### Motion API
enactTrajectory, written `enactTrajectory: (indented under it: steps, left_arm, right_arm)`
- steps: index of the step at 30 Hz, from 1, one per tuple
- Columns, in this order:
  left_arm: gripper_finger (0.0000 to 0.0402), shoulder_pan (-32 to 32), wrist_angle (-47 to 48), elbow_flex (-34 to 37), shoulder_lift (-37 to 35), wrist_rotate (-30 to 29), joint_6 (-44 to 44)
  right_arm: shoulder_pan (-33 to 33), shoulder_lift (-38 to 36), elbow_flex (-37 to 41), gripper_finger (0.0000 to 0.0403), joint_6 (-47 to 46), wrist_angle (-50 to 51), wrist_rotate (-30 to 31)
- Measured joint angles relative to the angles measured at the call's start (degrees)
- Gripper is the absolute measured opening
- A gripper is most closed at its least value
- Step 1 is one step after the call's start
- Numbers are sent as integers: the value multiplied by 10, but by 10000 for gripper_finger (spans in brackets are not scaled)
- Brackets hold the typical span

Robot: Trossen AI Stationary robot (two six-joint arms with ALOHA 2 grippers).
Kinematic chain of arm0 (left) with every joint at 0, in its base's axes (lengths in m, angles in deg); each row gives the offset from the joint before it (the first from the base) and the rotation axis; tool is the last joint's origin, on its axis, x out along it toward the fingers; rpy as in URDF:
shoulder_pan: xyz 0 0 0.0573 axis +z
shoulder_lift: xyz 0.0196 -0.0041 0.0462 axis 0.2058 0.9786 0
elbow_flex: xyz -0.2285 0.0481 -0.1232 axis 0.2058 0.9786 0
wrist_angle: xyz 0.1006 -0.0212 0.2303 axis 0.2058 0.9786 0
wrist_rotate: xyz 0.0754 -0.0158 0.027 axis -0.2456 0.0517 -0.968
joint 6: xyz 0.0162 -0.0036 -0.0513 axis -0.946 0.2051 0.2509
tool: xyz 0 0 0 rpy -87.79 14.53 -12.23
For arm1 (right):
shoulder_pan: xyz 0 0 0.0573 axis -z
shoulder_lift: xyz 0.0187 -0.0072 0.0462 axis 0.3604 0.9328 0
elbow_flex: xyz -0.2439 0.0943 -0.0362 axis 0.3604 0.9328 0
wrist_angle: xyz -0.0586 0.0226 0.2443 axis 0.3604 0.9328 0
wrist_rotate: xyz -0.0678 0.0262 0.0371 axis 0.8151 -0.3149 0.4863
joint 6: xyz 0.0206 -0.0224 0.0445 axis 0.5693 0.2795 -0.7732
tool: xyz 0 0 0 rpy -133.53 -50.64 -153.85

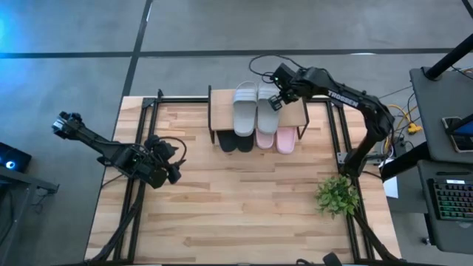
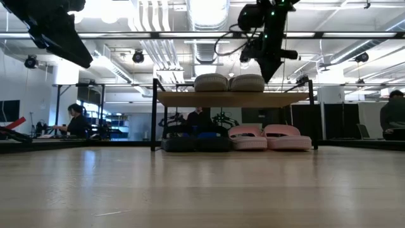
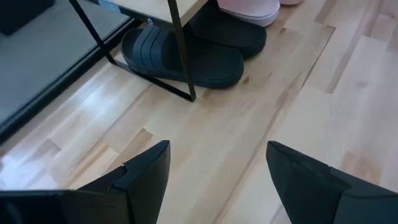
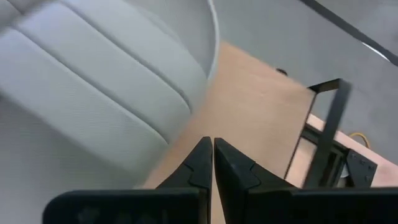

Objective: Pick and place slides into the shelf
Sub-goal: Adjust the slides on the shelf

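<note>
The shelf (image 1: 220, 111) stands at the table's far middle. Two light grey slides (image 1: 245, 109) (image 1: 267, 111) lie side by side on its plank top (image 2: 190, 98). Beneath it, two black slides (image 1: 235, 140) and two pale pink slides (image 1: 275, 139) rest soles down on the table. My right gripper (image 1: 275, 102) is shut and hovers over the plank (image 4: 249, 106), just beside the right-hand grey slide (image 4: 93, 93). My left gripper (image 1: 171, 166) is open and empty over the table's left middle, facing the black slides (image 3: 180, 56).
A small potted plant (image 1: 338, 196) stands on the table near its right edge. Black frame rails (image 1: 140, 111) run along the table's left and right sides. Bare wood lies in front of the shelf. A person (image 2: 76, 120) sits in the room beyond.
</note>
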Motion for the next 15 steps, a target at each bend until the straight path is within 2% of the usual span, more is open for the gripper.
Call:
enactTrajectory:
  steps: [3, 9, 12, 15]
  left_arm:
    - [243, 14, -11, -8, 4, 15, -10]
    - [185, 110, -40, -55, 40, 44, -179]
    - [129, 194, -115, -86, 52, 127, -296]
    - [52, 274, -190, -112, 68, 210, -391]
  right_arm:
    - [0, -19, -9, 9, -7, 10, 0]
    - [0, -55, -20, 9, -15, 55, -1]
    - [0, -63, -17, 9, -34, 92, -1]
    - [-1, -66, -12, 9, -41, 116, -1]
